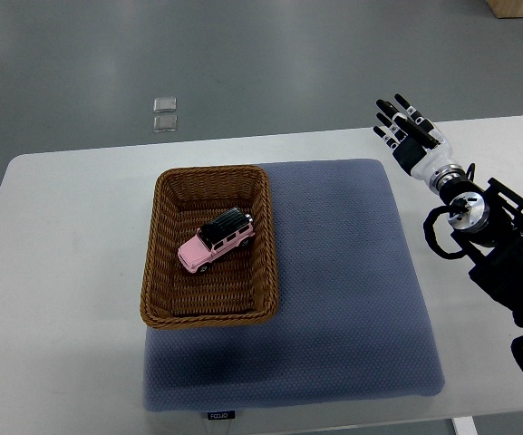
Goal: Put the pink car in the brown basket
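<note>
A white counter (62, 272) with rounded corners fills most of the view, and on it lies a blue-grey textured mat (343, 290) with a small dark label at its near edge (the print is too small to read). Beyond the counter's far edge stretches a smooth grey floor (261, 54), glossy enough to carry soft, pale reflections of overhead light. Two small clear square pieces (164, 114) lie on the floor, one just behind the other. A light wooden corner (519, 8) of some furniture shows at the top right.
</note>
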